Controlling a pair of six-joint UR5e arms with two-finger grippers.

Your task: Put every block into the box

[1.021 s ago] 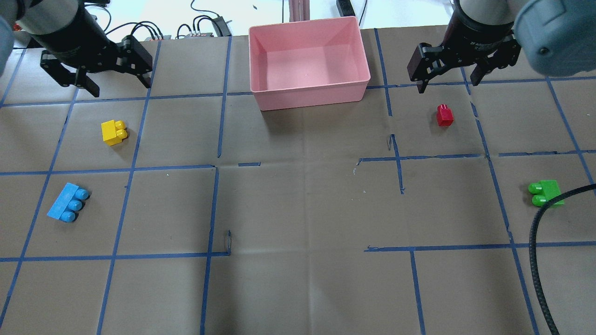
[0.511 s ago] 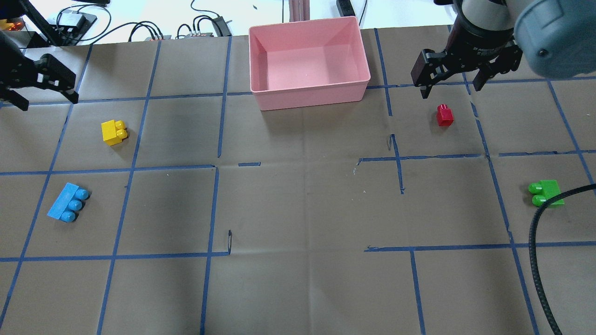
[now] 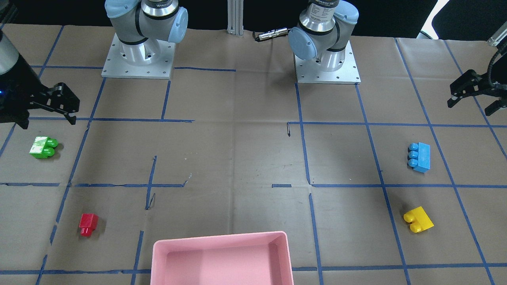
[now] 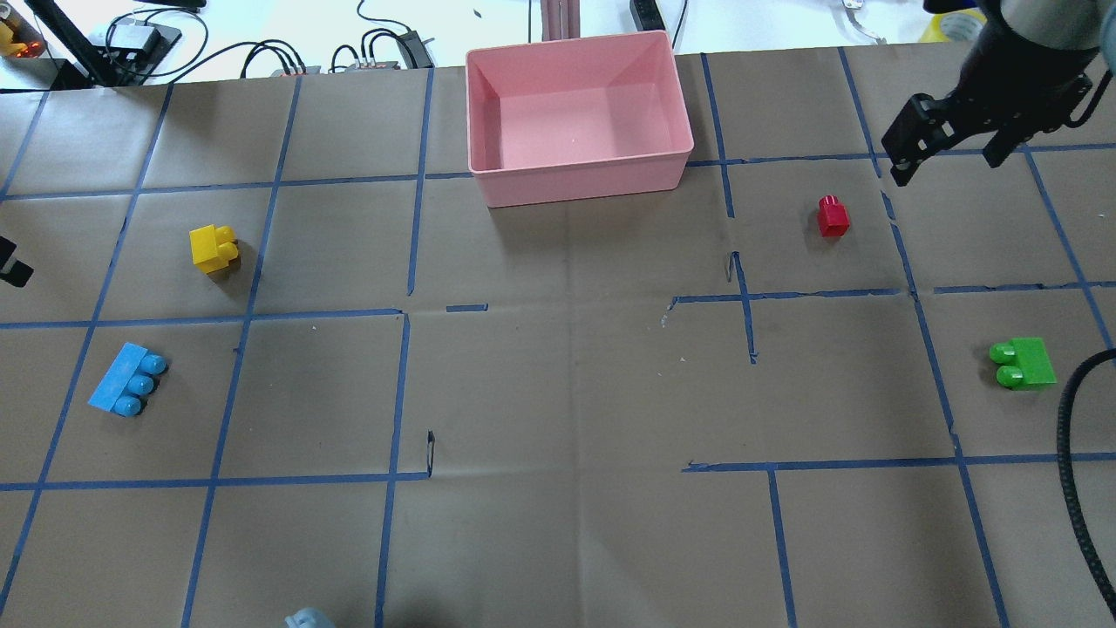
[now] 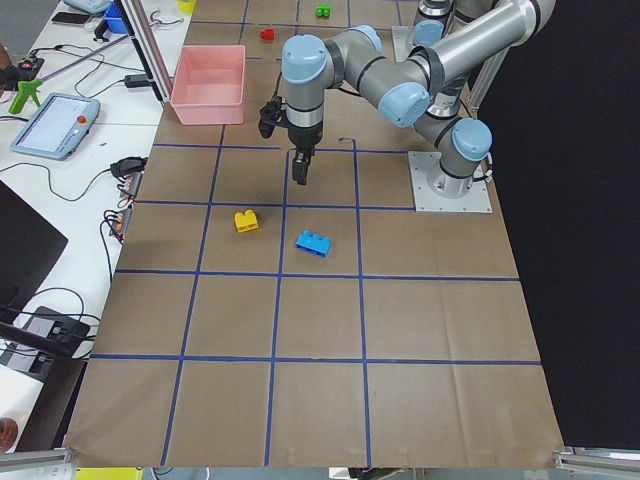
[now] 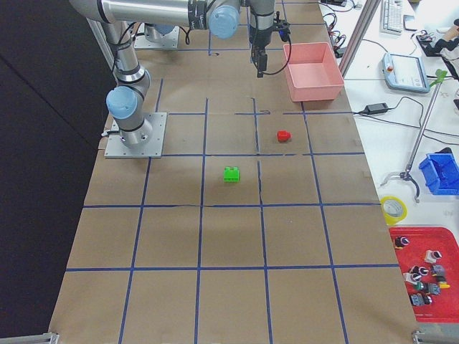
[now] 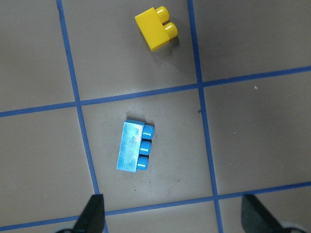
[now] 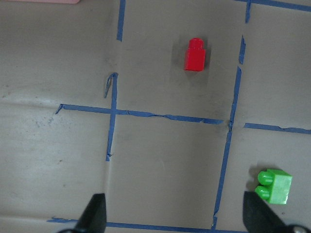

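Observation:
The pink box (image 4: 575, 179) stands empty at the table's far middle. The yellow block (image 4: 212, 249) and the light blue block (image 4: 127, 379) lie on the left. The red block (image 4: 833, 215) and the green block (image 4: 1022, 362) lie on the right. My left gripper (image 3: 477, 97) is open and empty, high above the blue block (image 7: 135, 153) and the yellow block (image 7: 156, 28). My right gripper (image 4: 950, 157) is open and empty, up and to the right of the red block. Its wrist view shows the red block (image 8: 195, 55) and the green block (image 8: 275, 186).
A black cable (image 4: 1068, 453) loops in over the table's right edge near the green block. The two arm bases (image 3: 138, 59) (image 3: 326, 63) stand on the robot's side. Wires (image 4: 261, 57) lie beyond the far edge.
My left gripper has swung left and toward the robot, nearly out of the overhead view. My right gripper has moved right, away from the red block. The blocks and the box have not moved.

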